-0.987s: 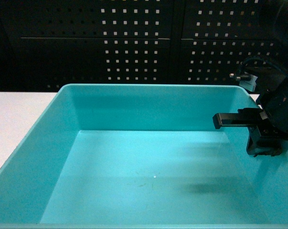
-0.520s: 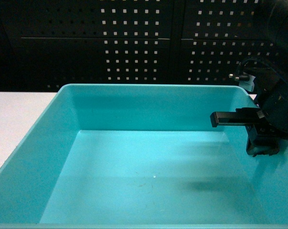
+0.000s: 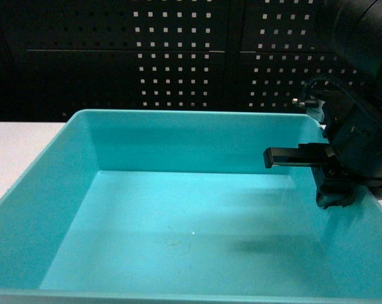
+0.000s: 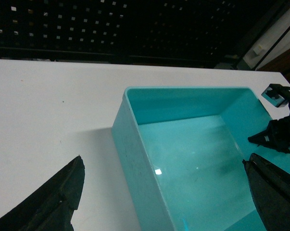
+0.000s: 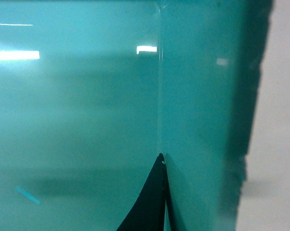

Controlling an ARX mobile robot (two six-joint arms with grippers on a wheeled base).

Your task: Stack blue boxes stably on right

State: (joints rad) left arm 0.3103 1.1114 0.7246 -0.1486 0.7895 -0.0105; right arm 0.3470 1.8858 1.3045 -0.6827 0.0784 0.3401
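The right claw (image 3: 333,183) is clenched on the right wall of the blue box (image 3: 178,139), one finger inside, one outside. The left claw (image 4: 164,197) hangs released above the box's left side. The box sits on the white counter (image 4: 48,106). Keeping it level while carrying should prevent tipping.

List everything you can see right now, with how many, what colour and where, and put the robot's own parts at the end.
blue box: one, light turquoise, on the table, fills the head view, nothing inside
table: one, white, under the box
pegboard wall: one, black with small square holes, behind the table
right gripper: one, black, at the box's right wall, one finger inside; closure unclear
left gripper: one, black, open, hovering over the box's near-left corner
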